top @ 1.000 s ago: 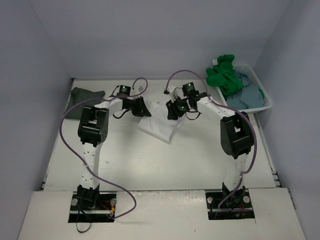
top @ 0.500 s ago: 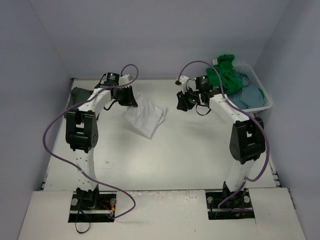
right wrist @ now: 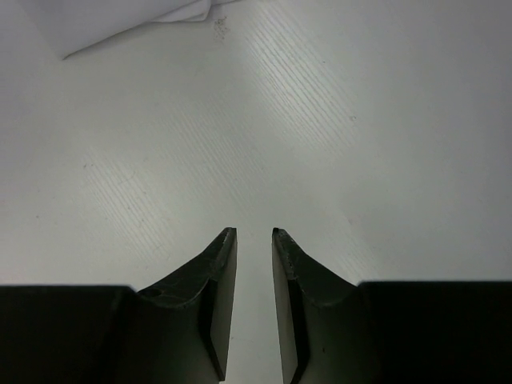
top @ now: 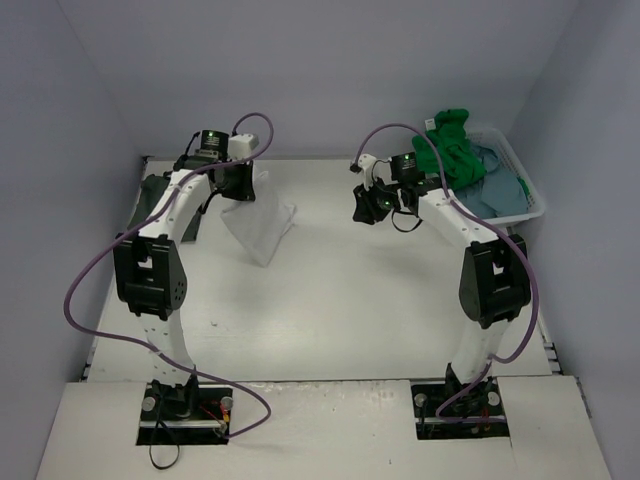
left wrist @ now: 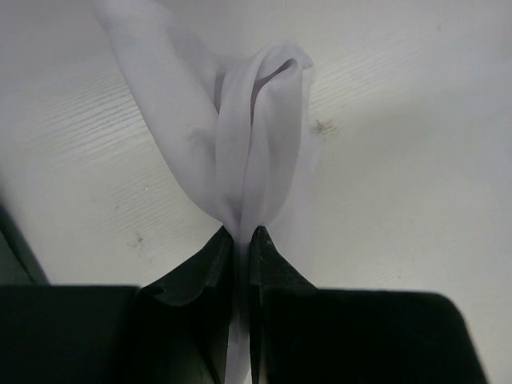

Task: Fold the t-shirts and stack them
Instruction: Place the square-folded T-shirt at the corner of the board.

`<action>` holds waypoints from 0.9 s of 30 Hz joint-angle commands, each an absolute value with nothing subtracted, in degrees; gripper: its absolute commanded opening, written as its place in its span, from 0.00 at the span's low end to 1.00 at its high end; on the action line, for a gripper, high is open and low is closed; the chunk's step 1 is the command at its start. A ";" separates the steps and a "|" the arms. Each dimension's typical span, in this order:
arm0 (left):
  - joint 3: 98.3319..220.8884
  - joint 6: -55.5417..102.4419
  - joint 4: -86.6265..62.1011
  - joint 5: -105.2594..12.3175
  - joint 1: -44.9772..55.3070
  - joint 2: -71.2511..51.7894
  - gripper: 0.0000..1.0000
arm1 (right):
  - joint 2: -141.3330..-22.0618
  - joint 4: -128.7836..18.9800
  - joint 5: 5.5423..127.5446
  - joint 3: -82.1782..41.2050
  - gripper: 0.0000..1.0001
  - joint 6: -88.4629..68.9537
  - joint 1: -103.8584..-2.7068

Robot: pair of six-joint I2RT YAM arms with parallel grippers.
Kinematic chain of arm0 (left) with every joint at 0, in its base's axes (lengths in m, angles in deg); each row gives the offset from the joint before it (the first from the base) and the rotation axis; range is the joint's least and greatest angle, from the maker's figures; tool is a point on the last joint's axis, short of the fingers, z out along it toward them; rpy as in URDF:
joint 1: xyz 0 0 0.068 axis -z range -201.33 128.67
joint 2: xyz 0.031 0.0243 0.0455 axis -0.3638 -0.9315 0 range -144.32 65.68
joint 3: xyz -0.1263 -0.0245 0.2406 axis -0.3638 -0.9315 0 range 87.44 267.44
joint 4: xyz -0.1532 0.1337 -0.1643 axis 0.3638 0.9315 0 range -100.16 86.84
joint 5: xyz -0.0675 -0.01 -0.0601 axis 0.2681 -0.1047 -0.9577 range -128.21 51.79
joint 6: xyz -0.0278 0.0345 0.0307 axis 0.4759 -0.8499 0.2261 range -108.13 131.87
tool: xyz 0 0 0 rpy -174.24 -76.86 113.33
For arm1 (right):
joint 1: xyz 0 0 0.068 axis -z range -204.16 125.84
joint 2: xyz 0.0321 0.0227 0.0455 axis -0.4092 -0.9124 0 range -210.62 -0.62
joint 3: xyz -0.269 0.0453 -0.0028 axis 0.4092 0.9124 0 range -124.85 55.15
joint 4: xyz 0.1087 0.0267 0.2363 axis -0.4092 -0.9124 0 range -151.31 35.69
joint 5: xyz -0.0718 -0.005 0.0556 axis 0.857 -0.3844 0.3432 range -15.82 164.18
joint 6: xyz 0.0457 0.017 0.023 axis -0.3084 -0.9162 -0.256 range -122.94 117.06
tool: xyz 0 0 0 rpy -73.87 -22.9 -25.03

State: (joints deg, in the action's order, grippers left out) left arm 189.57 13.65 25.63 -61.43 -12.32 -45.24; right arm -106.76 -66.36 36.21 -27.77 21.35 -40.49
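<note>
White cloth fills the left gripper (left wrist: 238, 234). Its jaws are pressed together on a bunched fold of the white t-shirt (top: 259, 225), with only the fabric's thickness between the fingertips. In the left wrist view the shirt rises from the pinch as a narrow gathered loop and spreads away ahead of the fingers over the pale table (top: 350, 300). From above, the shirt hangs and trails from this gripper toward the near side and a little to its right, and its lower part lies crumpled on the table.

A dark grey t-shirt (top: 155, 190) lies just to the left of the left gripper, at the table's far left edge, partly hidden by the arm.

The right gripper (right wrist: 254, 233) is over bare table, well apart from the white shirt. Its jaws stand a little apart with a narrow gap, and nothing is between them. In its wrist view one corner of the white shirt shows ahead and to the left of the fingers.

Beyond and to the right of the right gripper sits a white plastic basket (top: 526, 177). A bright green t-shirt (top: 448, 150) is heaped over the basket's far left rim, and a blue-grey t-shirt (top: 495, 195) lies inside.
</note>
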 commanded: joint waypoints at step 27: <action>188.95 1.24 20.95 -49.02 -21.07 -40.23 0.00 | -102.66 -65.47 32.52 -27.47 0.16 20.97 -41.29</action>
